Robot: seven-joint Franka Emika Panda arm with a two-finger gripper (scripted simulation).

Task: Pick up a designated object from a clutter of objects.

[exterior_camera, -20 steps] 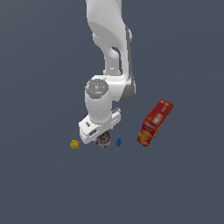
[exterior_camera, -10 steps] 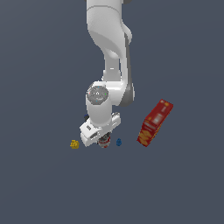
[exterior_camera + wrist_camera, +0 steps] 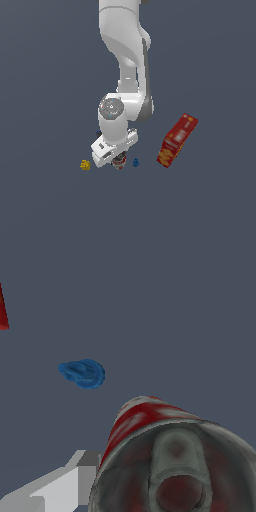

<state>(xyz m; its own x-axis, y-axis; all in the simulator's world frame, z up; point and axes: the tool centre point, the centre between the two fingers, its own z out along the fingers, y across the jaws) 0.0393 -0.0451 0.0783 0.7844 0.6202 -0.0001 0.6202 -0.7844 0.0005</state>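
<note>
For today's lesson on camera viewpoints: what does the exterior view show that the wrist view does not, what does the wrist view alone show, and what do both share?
Only the exterior view shows the white arm, the small yellow piece and the whole red box lying apart at the exterior view's right.

Only the wrist view shows the can's metal top close up and one grey finger beside it.

Both show the red-white can under the gripper, the small blue piece near it, and the plain grey ground.
</note>
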